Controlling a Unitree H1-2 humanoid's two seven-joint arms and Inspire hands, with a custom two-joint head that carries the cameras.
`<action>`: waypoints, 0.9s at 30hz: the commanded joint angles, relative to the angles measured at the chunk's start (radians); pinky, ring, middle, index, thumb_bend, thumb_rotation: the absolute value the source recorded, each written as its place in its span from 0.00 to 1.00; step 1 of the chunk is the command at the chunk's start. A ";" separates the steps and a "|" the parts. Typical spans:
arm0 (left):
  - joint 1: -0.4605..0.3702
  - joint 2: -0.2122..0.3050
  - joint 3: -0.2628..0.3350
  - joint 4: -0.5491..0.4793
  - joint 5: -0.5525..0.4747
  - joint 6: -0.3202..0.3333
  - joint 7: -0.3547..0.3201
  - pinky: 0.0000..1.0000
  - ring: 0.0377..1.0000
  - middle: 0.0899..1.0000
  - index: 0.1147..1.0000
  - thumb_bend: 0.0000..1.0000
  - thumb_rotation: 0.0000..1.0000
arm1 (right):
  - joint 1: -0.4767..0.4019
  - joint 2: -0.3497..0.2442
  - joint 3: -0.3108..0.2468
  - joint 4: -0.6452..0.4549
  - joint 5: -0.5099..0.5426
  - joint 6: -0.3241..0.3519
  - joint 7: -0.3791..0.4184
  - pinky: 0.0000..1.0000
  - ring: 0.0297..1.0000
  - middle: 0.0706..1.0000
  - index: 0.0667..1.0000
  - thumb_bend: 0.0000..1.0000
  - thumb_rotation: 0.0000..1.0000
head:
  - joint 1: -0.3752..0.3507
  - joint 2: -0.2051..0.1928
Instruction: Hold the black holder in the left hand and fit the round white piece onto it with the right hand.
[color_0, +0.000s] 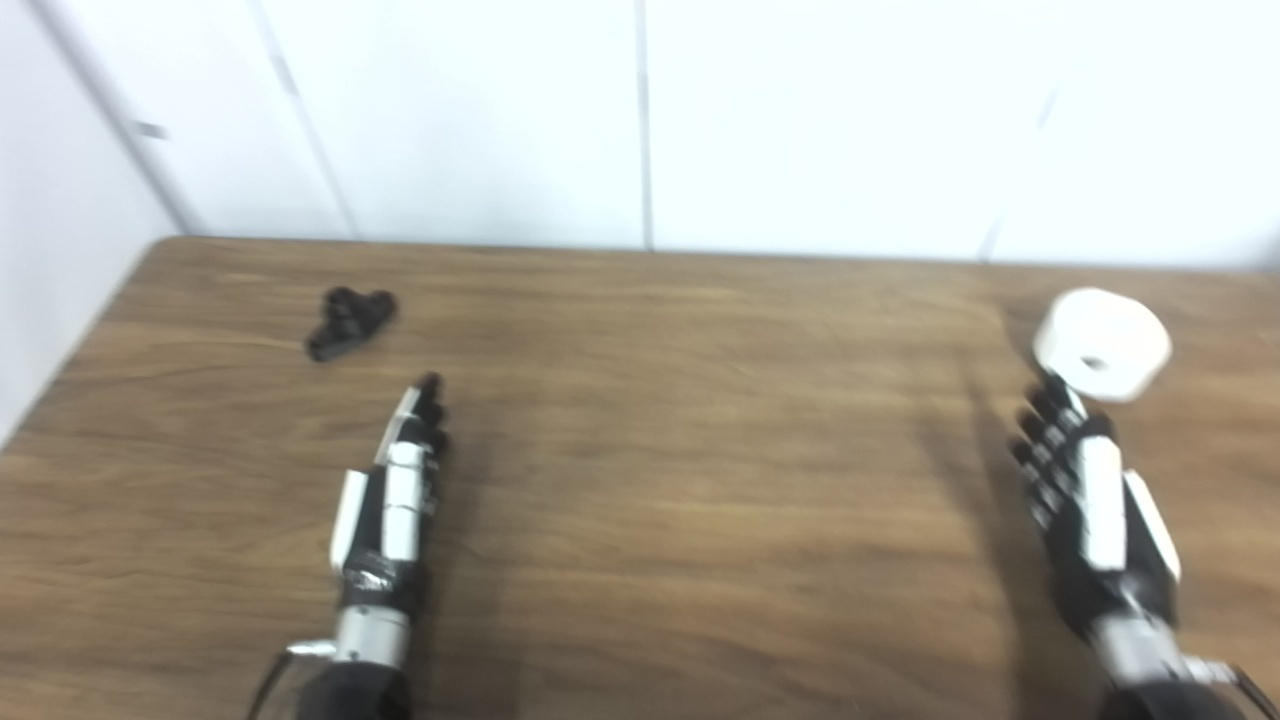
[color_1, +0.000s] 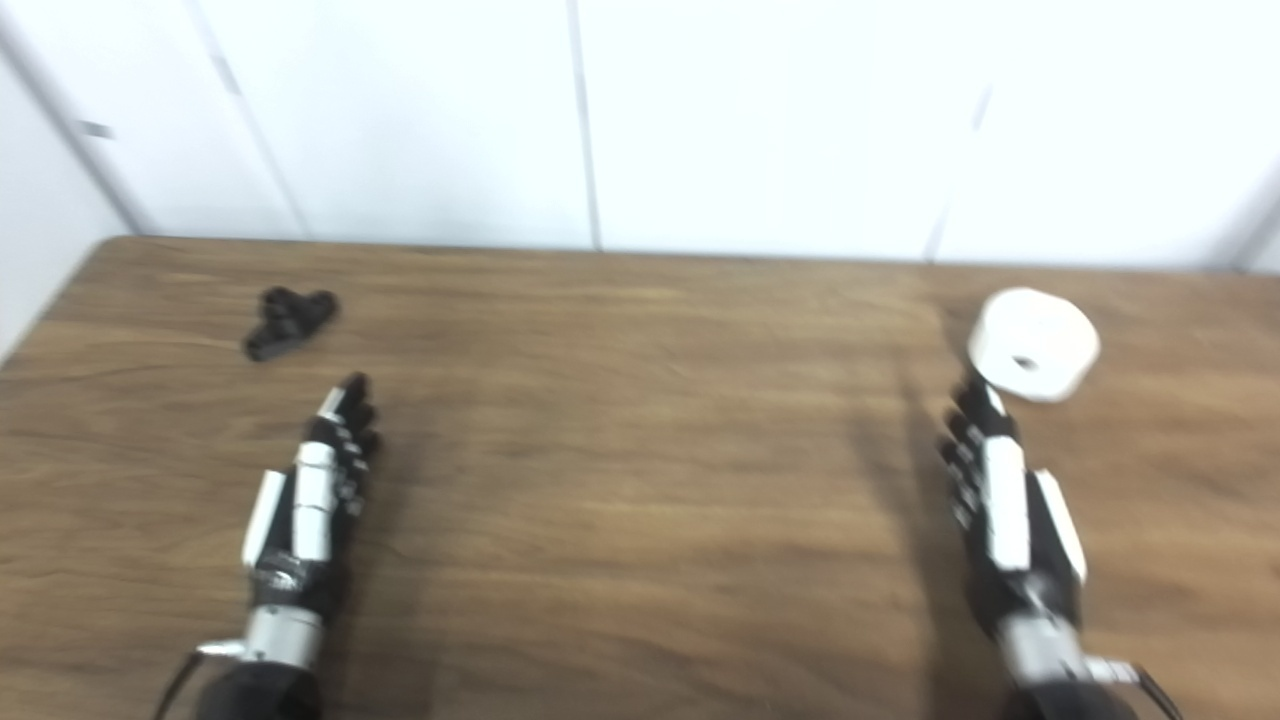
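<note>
Seemingly knobby black holder (color_0: 350, 320), round holed white piece (color_0: 1101, 343), wood-grain table (color_0: 700, 450)

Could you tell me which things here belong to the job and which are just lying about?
Belongs to the job:
black holder
round white piece
left hand, open
right hand, open

Just lying about:
nothing else on the wooden table

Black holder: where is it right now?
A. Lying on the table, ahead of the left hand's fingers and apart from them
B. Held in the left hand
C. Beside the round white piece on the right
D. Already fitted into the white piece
A. The black holder lies on the table at far left, with bare wood between it and the fingers of the left hand, which holds nothing.
</note>
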 joint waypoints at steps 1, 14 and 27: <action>-0.007 0.001 -0.010 -0.002 0.018 -0.042 0.002 1.00 1.00 1.00 0.98 0.48 0.99 | -0.012 -0.013 -0.007 -0.014 0.014 -0.052 0.016 1.00 1.00 1.00 1.00 0.55 1.00 | 0.008 -0.007; -0.014 -0.021 -0.036 0.088 0.060 -0.125 0.024 1.00 1.00 1.00 0.97 0.42 0.99 | -0.004 -0.012 -0.008 0.019 0.009 -0.080 0.024 1.00 1.00 1.00 1.00 0.55 1.00 | 0.075 -0.119; -0.003 -0.020 -0.045 0.053 0.252 -0.093 0.106 1.00 1.00 1.00 0.96 0.53 0.75 | -0.008 -0.018 -0.005 0.035 0.007 -0.096 0.033 1.00 1.00 0.99 1.00 0.56 1.00 | 0.052 -0.087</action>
